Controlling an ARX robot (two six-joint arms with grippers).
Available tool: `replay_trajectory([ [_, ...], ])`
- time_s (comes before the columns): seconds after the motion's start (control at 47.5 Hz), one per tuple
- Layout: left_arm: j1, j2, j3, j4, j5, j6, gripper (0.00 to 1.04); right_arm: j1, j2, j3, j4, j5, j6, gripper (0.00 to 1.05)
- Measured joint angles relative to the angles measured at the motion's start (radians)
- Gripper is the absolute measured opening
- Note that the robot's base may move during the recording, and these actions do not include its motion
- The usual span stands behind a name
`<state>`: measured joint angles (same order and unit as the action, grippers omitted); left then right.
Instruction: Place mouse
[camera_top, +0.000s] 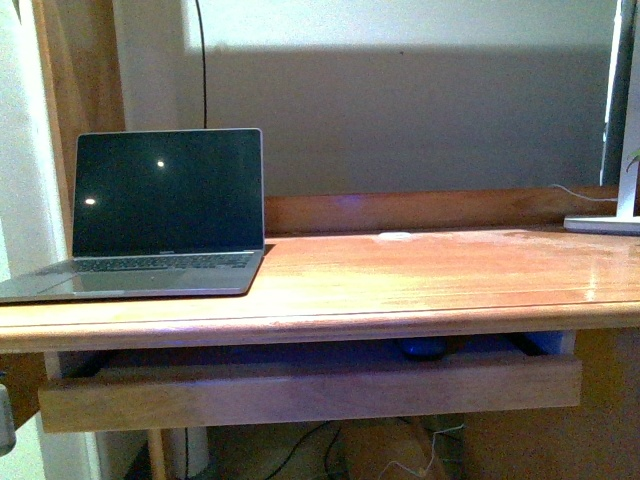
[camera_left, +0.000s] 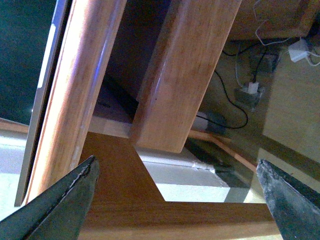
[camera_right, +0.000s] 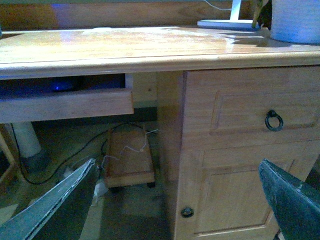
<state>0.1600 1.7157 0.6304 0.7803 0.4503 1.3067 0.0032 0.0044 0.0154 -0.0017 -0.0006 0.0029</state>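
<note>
From where I stand the mouse (camera_top: 424, 348) is only a dark rounded lump in the shadowed pull-out tray (camera_top: 310, 388) beneath the desk top (camera_top: 420, 275), right of the tray's middle. The tray's front board hides its lower part. The lettering under the screen of the laptop (camera_top: 165, 215) is too small to read. The laptop stands open at the desk's left end and a white lamp base (camera_top: 602, 224) sits at the right. The left gripper (camera_left: 176, 162) and the right gripper (camera_right: 177, 162) both hang spread wide, holding nothing.
</note>
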Motion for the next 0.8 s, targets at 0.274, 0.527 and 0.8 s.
replay_trajectory([
  [0.274,-0.027,0.196,0.131,0.105,0.017,0.125,0.97,0.000,0.000,0.000,0.000,0.000,0.000,0.97],
  [0.527,-0.056,0.336,0.231,0.154,0.022,0.176,0.97,0.000,0.000,0.000,0.000,0.000,0.000,0.97],
  [0.8,-0.080,0.466,0.322,0.263,0.035,0.252,0.97,0.000,0.000,0.000,0.000,0.000,0.000,0.97],
])
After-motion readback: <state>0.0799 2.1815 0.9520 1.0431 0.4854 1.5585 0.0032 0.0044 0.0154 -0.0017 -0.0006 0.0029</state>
